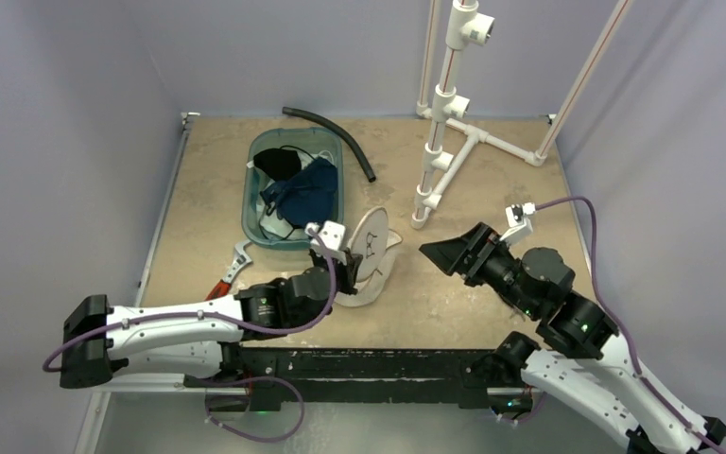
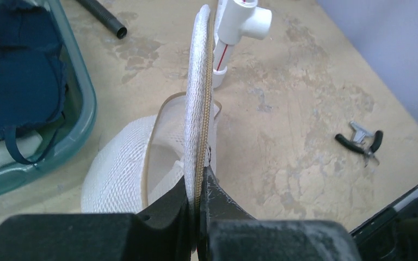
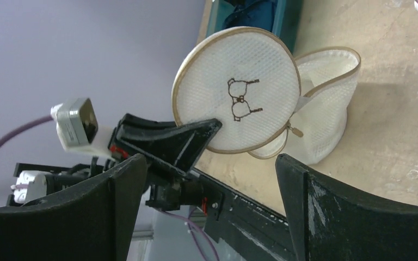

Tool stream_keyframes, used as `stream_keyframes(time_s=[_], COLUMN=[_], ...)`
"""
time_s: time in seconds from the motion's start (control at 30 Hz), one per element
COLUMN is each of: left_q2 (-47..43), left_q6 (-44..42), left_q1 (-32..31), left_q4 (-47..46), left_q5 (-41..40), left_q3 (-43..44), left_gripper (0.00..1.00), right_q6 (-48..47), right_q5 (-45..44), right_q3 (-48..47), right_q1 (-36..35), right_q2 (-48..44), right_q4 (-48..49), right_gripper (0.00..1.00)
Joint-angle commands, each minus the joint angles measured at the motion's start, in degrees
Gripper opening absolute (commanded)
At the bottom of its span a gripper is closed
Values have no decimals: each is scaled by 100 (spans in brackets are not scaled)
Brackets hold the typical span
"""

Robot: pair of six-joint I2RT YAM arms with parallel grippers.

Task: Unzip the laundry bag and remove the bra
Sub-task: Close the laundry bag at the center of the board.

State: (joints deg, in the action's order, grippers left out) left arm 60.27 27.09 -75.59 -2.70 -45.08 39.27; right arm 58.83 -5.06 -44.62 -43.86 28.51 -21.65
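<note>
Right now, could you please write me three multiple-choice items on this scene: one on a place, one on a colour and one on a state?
1. In the top view, where is the tub relative to the laundry bag?
A. left of it and farther back
B. right of it
C. stacked on it

2. What colour is the tub?
A. red
B. teal
C. yellow

3. How is the bag's lid?
A. zipped shut
B. lying flat, detached
C. unzipped, stood on edge in the shut left gripper

Answers:
1 A: the tub sits up and to the left of the bag.
2 B: its rim is teal.
3 C: the jaws pinch the lid's rim and the bag gapes open.
</note>
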Motion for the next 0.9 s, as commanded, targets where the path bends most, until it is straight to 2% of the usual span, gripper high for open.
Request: stream_keyframes(time_s=[0.0,0.2,0.4,0.63,0.8,0.87], left_q2=[-366,-492,-515,-324,-373,-344], left_q6=[1640,2847,3663,3862,3589,3461], left_q1=[523,922,1064,1441,1559,1562], left_q4=[-344,-881,-1187,-1034,-312,88], left_q5=[826,1719,2046,2215,1960,1853], left_q3=[-430,-935,-1439,-1582,-1172,-972], left_gripper=[0,0,0,0,25,32], right_q6=[-430,-1059,-1444,-1473,-1468,-1452], right_q5=[-62,192,417,497,631,629], right_q3=[422,832,1138,1565,1712,1743], right_q1=[-10,-16,-19,-19,-16,-16], right_q2=[-124,-123,194,323,293,302], right_q4=[347,894,1250,1566,1559,1558], right_gripper=[90,85,75,72,73,73])
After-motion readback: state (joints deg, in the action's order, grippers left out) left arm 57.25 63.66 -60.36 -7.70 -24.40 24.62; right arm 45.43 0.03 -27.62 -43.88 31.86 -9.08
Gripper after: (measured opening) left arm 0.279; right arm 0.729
